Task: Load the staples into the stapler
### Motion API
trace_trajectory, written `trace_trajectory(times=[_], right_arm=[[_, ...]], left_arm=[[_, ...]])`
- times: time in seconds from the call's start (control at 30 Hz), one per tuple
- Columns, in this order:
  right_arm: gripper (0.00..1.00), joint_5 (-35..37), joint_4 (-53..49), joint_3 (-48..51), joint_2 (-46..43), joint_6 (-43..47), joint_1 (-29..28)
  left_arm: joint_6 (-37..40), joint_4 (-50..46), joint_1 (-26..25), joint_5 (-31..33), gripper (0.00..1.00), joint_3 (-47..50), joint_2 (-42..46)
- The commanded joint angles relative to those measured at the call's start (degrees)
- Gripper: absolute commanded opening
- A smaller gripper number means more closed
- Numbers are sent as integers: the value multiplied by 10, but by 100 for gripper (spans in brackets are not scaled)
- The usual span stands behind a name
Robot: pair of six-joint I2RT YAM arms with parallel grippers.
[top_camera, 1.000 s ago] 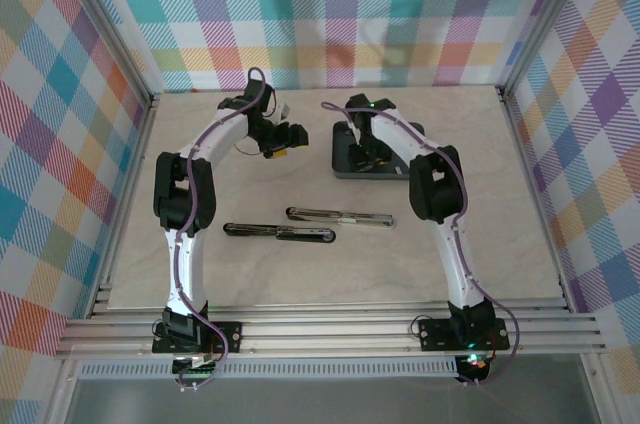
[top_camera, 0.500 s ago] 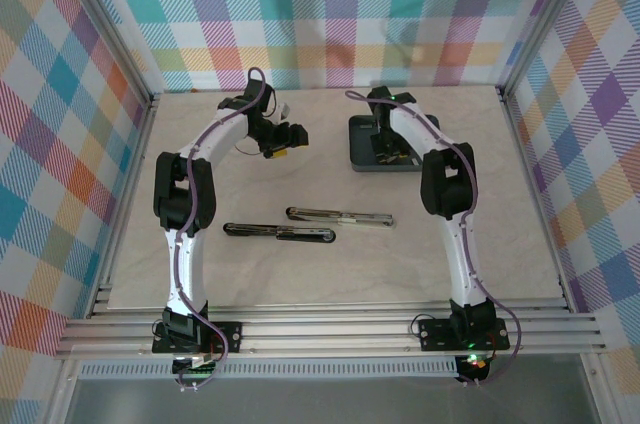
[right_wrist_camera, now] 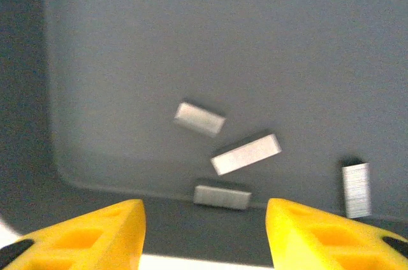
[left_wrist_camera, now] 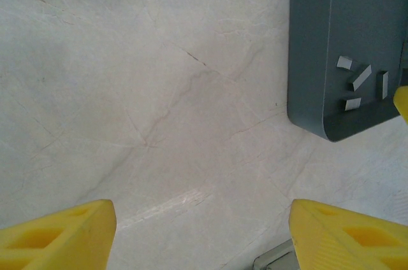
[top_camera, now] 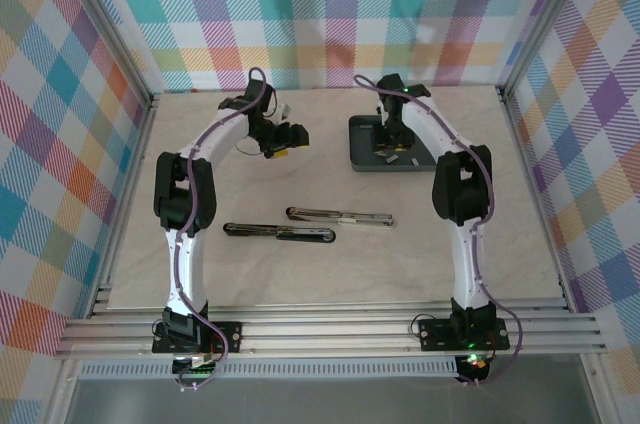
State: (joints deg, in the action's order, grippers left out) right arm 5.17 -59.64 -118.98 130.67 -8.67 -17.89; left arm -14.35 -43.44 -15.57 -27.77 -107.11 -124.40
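Note:
Several small silver-grey staples [right_wrist_camera: 246, 154] lie loose near a corner of the dark grey tray [right_wrist_camera: 191, 41]. My right gripper [right_wrist_camera: 205, 232] hangs just above them, open, with nothing between its yellow fingers [right_wrist_camera: 95, 235]. In the top view that gripper [top_camera: 388, 151] is over the tray [top_camera: 365, 159]. The stapler shows as two long slim bars, one silver [top_camera: 340, 215] and one dark [top_camera: 280, 232], lying mid-table. My left gripper [top_camera: 285, 139] is open and empty over bare table, left of the tray; its wrist view shows the tray [left_wrist_camera: 331, 41] and staples [left_wrist_camera: 363, 77].
Plaid walls and aluminium posts close in the table on three sides. Bare marble-look tabletop [top_camera: 250, 184] lies between the tray and the stapler and in front of the stapler. The tip of the right gripper's yellow finger [left_wrist_camera: 401, 101] shows at the tray's edge.
The right arm has swung right and back over the tray, and the tray has slid a little to the right. The left arm has not moved.

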Motion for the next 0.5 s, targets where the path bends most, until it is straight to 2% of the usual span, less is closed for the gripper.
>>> trace_trajectory(times=[0.0,0.2,0.47], right_arm=[[51,-103,21,32,-13,-28,-2],[52,-227,90,75,-24,-67,-2],[52,-314,160,114,-25,-109,-9]], left_arm=[[-2,-8,-6,-4,72,-2,-3],[0,-8,-7,-1,72,5,3],[2,-7,-7,-1,72,11,6]])
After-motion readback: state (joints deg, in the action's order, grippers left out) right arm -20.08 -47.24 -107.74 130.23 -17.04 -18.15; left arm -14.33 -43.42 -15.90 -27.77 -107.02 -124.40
